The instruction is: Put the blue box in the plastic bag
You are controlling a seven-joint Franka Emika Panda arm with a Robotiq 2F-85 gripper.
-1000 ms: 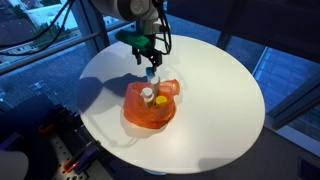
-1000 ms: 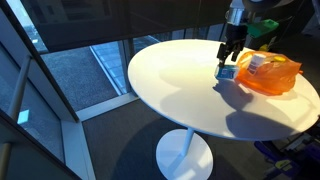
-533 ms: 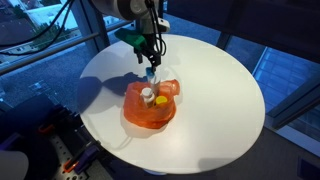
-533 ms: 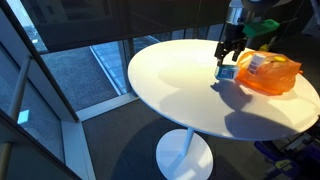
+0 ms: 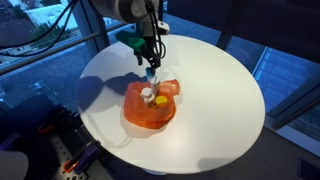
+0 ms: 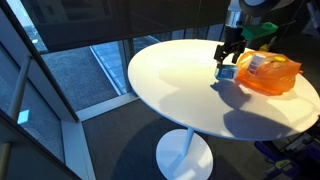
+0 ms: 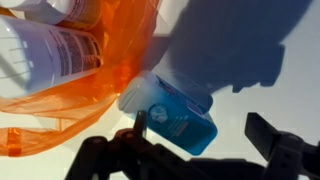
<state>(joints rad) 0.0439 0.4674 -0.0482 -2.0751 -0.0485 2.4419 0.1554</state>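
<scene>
In an exterior view: blue box [image 5: 151,73] on the table [image 5: 220,90] at the plastic bag [image 5: 140,115] mouth, not inside; bag holds bottles [image 5: 148,97] | in an exterior view: gripper [image 6: 229,55] low over the box | wrist view: fingers [image 7: 278,145] apart either side of the box, nothing clamped; grasp and drop-in remain, I'd say.

This looks like an office or lab corner on an upper floor: tall glass panes [image 6: 70,80] in dark frames run down to the floor, and through them I see ground lower down outside. A round white table [image 6: 170,85] on a single pedestal [image 6: 185,150] stands on dark carpet [image 6: 110,150], with loose cables [image 5: 55,28] hanging by the window
</scene>
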